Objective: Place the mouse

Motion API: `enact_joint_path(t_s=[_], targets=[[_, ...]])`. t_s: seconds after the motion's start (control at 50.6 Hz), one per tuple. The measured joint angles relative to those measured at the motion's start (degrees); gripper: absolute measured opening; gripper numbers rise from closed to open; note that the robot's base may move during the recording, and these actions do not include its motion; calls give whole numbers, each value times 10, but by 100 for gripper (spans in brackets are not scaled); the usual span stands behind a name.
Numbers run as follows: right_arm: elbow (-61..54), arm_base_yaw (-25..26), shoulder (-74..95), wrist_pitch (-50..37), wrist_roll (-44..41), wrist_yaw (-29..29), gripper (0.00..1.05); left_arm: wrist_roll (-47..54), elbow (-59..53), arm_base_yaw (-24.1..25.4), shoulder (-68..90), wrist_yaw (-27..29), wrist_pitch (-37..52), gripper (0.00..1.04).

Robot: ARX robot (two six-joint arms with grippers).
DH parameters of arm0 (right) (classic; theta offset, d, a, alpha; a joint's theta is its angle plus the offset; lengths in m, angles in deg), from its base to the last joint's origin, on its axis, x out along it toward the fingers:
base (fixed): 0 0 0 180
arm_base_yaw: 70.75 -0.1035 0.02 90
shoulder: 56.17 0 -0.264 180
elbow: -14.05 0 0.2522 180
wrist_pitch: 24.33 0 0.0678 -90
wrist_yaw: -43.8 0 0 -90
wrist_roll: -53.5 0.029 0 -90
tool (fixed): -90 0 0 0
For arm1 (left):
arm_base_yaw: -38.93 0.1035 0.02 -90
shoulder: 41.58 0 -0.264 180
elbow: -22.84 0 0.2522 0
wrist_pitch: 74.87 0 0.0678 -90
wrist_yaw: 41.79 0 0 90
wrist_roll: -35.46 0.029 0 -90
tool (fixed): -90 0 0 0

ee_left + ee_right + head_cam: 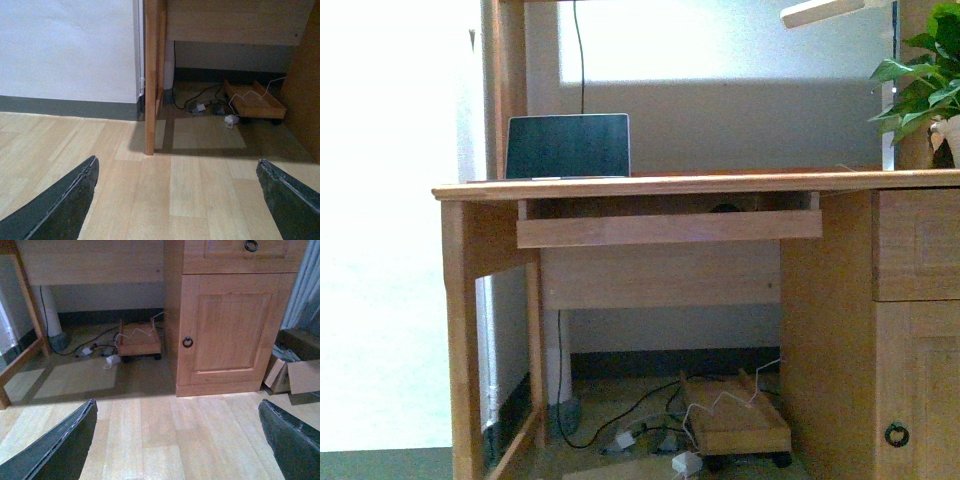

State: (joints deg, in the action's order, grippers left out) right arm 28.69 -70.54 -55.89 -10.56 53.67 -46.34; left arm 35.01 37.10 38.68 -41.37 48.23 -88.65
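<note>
laptop (567, 146) front view only; right gripper (176, 405) wrist only

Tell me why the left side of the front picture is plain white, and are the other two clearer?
Front view: strong light overexposes everything left of the desk, and the wall above the laptop glares. Left wrist view: evenly lit, with the desk's shadow on the floor. Right wrist view: cabinet door clear, dimmer under the desk.

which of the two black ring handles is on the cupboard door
The ring beside the door's edge nearest the desk's open legroom, on the panelled door. The other ring hangs on the drawer front above it.
</note>
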Motion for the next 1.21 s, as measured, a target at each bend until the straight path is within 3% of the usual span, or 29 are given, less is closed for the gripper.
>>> enact_joint_path(t_s=[1.206], targets=[[0, 0, 0, 0, 0, 0, 97, 0, 0, 0, 0, 0, 0, 97]])
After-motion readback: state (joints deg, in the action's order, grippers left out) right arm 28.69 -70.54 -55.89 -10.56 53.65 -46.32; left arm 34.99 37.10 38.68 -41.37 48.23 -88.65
